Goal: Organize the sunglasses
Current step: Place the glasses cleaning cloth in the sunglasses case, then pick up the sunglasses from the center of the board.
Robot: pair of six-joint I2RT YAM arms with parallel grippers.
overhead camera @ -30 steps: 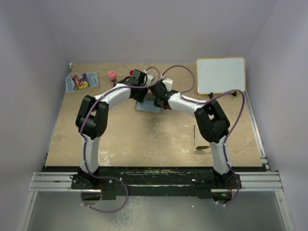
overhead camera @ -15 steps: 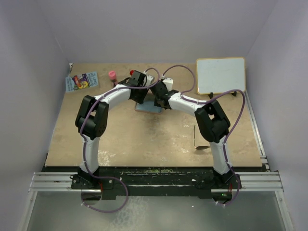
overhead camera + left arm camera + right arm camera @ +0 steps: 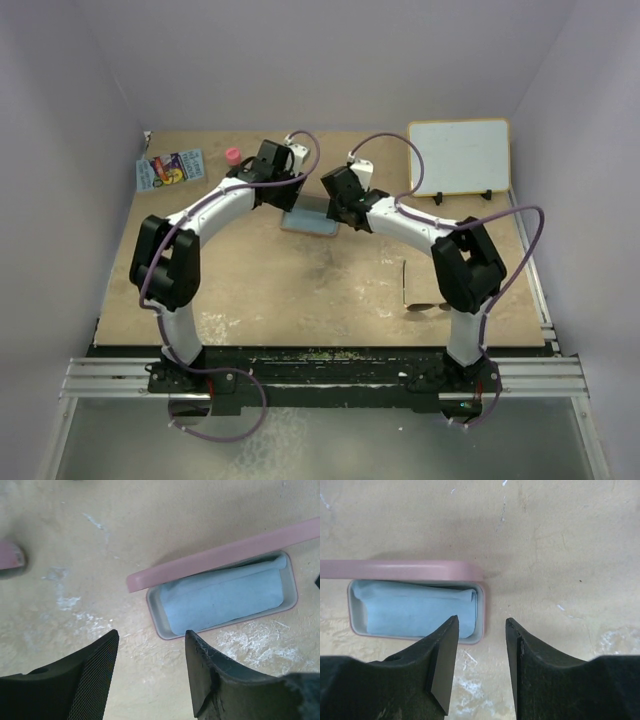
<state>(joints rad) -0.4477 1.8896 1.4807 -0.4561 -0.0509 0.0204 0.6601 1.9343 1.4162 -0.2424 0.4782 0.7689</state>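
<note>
one pink case, open; one blue cloth inside. two tools above: left gripper, right gripper, both jaws apart, empty.

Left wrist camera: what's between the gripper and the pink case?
Just bare, scuffed table between the left gripper and the pink case, in the left wrist view.

You have soft, even light from overhead on the tan speckled tabletop, a faint shadow beside the pink oblong case's raised lid, tabletop grain sharp in your wrist views, the black gripper fingers up close slightly blurred, top view a little grainy.
</note>
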